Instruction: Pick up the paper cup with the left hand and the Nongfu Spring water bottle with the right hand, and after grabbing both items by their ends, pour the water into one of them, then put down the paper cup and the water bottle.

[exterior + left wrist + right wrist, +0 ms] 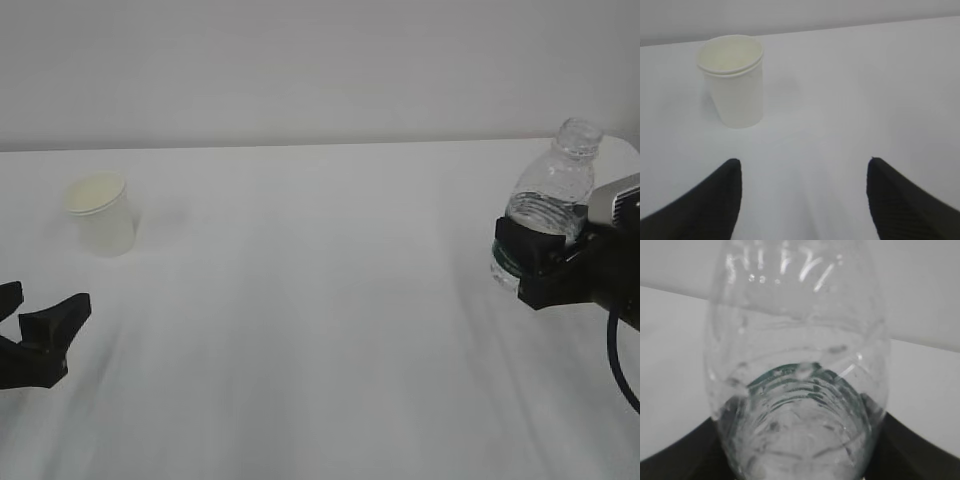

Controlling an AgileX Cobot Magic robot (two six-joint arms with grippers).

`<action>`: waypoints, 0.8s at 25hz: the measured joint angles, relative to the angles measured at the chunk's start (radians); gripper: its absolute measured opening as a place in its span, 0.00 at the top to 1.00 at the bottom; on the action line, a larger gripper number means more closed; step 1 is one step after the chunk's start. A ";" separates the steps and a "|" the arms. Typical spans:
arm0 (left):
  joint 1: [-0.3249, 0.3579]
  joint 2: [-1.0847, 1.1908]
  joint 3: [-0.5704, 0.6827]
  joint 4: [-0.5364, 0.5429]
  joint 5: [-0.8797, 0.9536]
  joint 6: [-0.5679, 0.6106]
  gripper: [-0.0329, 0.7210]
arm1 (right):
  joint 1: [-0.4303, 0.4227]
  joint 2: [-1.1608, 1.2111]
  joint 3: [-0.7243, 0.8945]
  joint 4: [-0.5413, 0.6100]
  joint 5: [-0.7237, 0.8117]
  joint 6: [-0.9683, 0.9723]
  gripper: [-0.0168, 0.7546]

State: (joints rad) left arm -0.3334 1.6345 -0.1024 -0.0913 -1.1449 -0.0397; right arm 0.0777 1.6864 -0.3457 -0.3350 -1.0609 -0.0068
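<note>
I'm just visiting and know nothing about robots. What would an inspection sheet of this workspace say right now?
Surface: white table, bare in the middle.
Paper cup: upright at far left, untouched, looks empty from the left wrist view.
Water bottle: uncapped, leaning slightly, gripped around its lower body; some water inside.
Clutter: nothing seen.
Left gripper: open, empty, short of the cup, with the cup left of its centre line.
Right gripper: closed on the bottle.
Cables: one black cable hanging under the right arm.
Surroundings: plain pale wall behind the table.
</note>
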 joint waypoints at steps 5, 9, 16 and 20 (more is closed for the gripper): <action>0.002 0.000 -0.028 0.000 0.000 0.000 0.22 | 0.000 -0.010 0.001 0.000 0.006 0.000 0.36; 0.046 0.009 -0.053 0.010 0.000 0.000 0.22 | 0.000 -0.010 0.001 0.000 0.006 -0.001 0.36; 0.203 0.098 -0.109 0.191 0.000 -0.051 0.22 | 0.000 -0.010 0.001 0.000 0.007 -0.002 0.36; 0.252 0.150 -0.158 0.269 0.000 -0.075 0.22 | 0.000 -0.010 0.001 0.000 0.007 -0.002 0.36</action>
State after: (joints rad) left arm -0.0812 1.7846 -0.2599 0.1774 -1.1449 -0.1147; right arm 0.0777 1.6760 -0.3450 -0.3350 -1.0535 -0.0092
